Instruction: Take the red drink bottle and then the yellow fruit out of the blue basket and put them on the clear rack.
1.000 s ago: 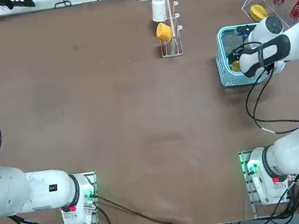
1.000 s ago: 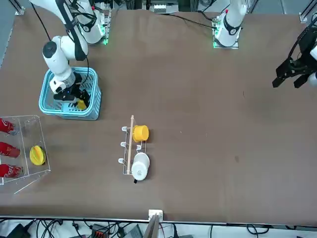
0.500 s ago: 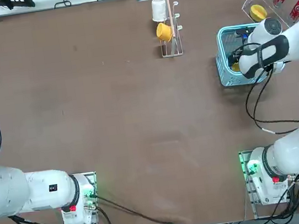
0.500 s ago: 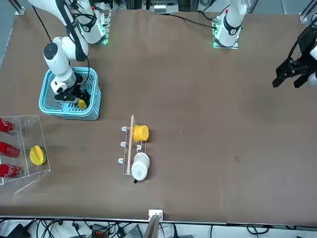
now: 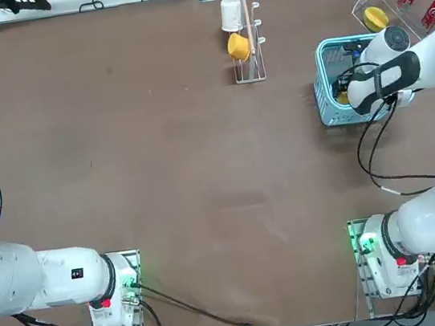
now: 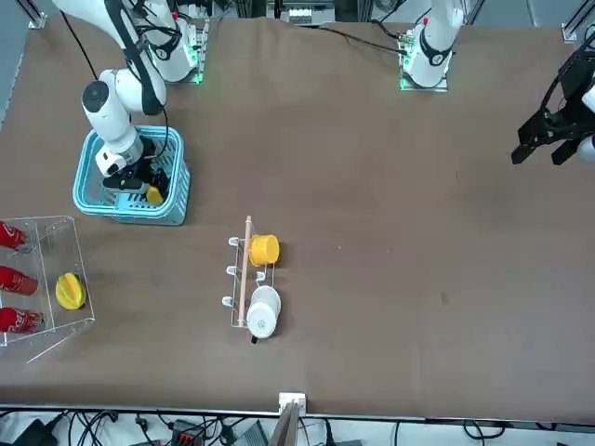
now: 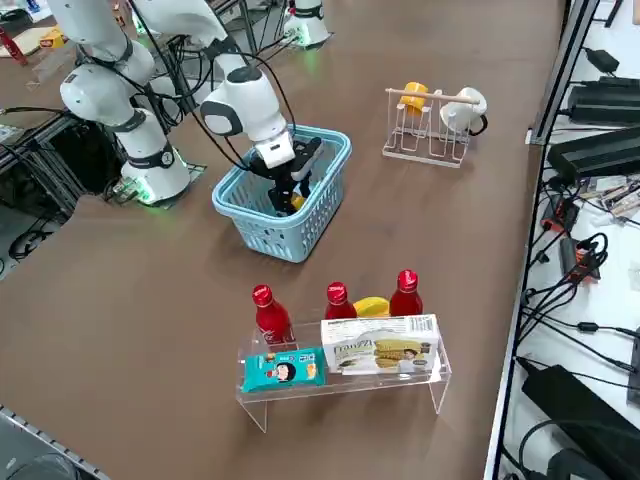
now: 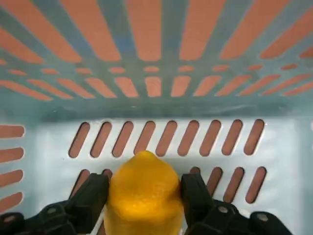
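reached down into the blue basket (image 7: 275,240) with the right gripper (image 8: 145,179), arm slanting in over the rim. had the jaws part-open, closed against both sides of the yellow fruit (image 8: 144,205), low over the slotted floor. found the fruit towards the basket's near left corner, and the basket itself in the right half of the tabletop (image 5: 187,175), well beyond its middle.

farther off and to the left, towards the tabletop's far edge, came to the wire mug stand (image 6: 244,279), with a yellow mug (image 6: 264,249) nearer and a white mug (image 6: 263,312) beyond.

at the tabletop's far right corner, just past the basket, reached the clear rack (image 7: 340,385). counted three red drink bottles (image 7: 272,315) lying on it, plus a yellow item (image 7: 372,307) towards its left side, a turquoise packet (image 7: 285,370) and a printed white box (image 7: 380,345).
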